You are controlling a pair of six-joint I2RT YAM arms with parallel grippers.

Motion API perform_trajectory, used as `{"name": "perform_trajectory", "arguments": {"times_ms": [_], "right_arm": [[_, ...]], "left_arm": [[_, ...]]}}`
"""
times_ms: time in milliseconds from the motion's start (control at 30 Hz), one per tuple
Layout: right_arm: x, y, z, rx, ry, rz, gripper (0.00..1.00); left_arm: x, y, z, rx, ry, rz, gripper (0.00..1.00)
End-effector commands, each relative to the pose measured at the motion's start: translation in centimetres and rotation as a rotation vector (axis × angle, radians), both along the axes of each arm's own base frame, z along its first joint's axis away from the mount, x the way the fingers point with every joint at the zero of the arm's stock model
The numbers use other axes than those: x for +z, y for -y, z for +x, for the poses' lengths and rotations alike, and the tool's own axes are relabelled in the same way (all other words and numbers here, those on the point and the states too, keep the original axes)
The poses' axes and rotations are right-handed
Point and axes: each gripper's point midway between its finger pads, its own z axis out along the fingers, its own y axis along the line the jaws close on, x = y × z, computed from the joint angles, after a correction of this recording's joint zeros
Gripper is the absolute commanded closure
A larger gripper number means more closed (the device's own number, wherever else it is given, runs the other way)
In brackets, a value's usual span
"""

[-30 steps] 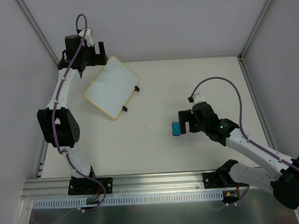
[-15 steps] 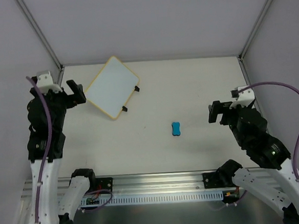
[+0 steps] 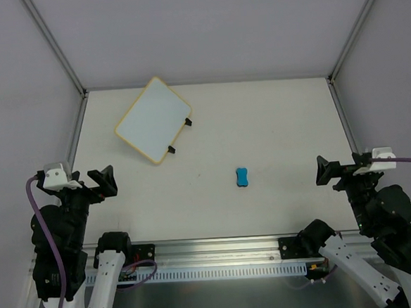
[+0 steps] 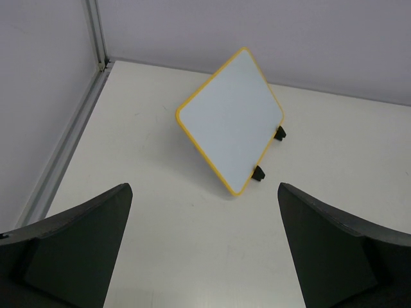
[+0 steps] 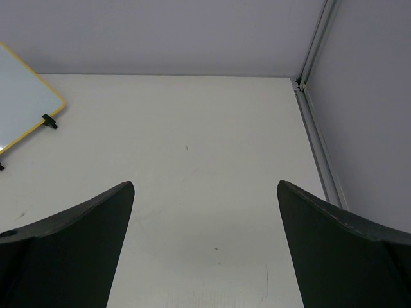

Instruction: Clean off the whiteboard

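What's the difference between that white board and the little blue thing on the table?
The whiteboard is white with a yellow frame; the blue block is solid blue. The whiteboard is far larger; the blue block is tiny. The whiteboard lies far left, turned askew; the blue block sits near the middle. Both rest on the table, well apart.

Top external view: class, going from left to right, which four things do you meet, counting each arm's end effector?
In order: left end effector → whiteboard → blue eraser → right end effector.
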Motion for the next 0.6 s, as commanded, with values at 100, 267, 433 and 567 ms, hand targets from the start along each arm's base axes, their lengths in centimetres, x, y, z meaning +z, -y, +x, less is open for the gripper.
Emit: {"name": "perform_trajectory", "arguments": {"times_ms": [100, 267, 433, 567], "right_arm": [[-1.4, 0.2, -0.1, -0.001, -0.021, -0.037, 0.01], [-1.7, -0.3, 0.1, 0.014, -0.033, -0.038, 0.01], [-1.6, -0.4, 0.1, 0.021, -0.033, -0.035, 0.01], [-1.7, -0.5, 0.2, 0.023, -0.037, -0.038, 0.01]], "left_arm": [[-2.5, 0.9, -1.5, -0.042, -0.071, -0.048, 0.01], [-3.8, 1.0, -1.4, -0.042, -0.098, -0.052, 0.01], [-4.4, 1.2, -1.4, -0.055, -0.106, -0.059, 0.01], [-4.4, 1.3, -1.5, -0.058, -0.105, -0.057, 0.01]]}}
